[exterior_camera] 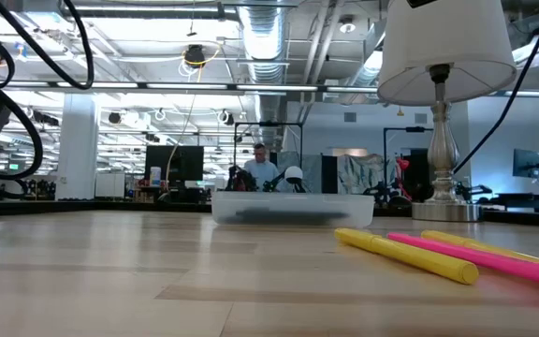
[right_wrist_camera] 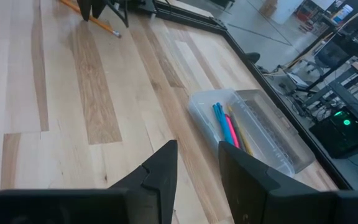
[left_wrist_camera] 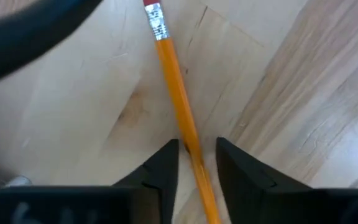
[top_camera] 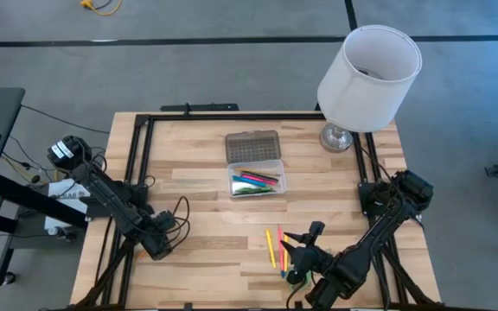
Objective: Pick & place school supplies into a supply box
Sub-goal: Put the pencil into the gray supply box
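The left pincer [left_wrist_camera: 196, 163] sat low over the desk [top_camera: 188, 173], its fingers slightly parted with an orange pencil [left_wrist_camera: 176, 102] lying between them, not visibly clamped. The right pincer [right_wrist_camera: 197, 163] hung empty, narrowly open; ahead of it lay the open supply box [right_wrist_camera: 253, 134] holding pens, with loose markers [top_camera: 271, 245] just beside that pincer.

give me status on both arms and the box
Left gripper jaws straddling orange pencil, not closed. Right gripper open, empty, above table. Supply box open, partly filled. Nothing blocking.
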Motion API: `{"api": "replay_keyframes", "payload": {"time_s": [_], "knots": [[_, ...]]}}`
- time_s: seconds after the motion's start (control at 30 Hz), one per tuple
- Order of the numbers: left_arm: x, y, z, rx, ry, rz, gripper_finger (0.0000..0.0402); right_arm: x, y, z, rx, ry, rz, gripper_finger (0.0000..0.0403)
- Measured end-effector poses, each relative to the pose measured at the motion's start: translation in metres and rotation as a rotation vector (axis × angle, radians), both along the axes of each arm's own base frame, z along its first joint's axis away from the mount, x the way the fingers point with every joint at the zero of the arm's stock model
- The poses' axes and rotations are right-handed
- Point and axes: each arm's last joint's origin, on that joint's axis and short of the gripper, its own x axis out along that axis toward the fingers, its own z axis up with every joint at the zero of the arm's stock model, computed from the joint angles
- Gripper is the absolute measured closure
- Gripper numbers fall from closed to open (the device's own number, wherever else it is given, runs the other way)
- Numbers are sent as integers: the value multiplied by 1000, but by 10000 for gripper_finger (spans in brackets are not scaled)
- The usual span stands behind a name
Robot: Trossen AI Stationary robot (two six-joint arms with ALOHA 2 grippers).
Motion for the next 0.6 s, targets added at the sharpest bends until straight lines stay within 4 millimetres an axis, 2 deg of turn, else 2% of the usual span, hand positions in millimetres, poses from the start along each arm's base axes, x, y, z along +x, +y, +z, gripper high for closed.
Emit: {"api": "replay_keyframes", "payload": {"time_s": [0.13, 0.3, 0.47, 0.6], "knots": [[0, 0, 0, 2, 0, -20, 345, 0, 0, 0, 0, 0, 0, 291], [0, 1, 0, 19, -16, -64, 374, 0, 0, 0, 0, 0, 0, 291], [1, 1, 0, 41, -41, -96, 381, 0, 0, 0, -1, 1, 0, 291], [2, 2, 0, 70, -66, -121, 372, 0, 0, 0, -2, 1, 0, 291]]}}
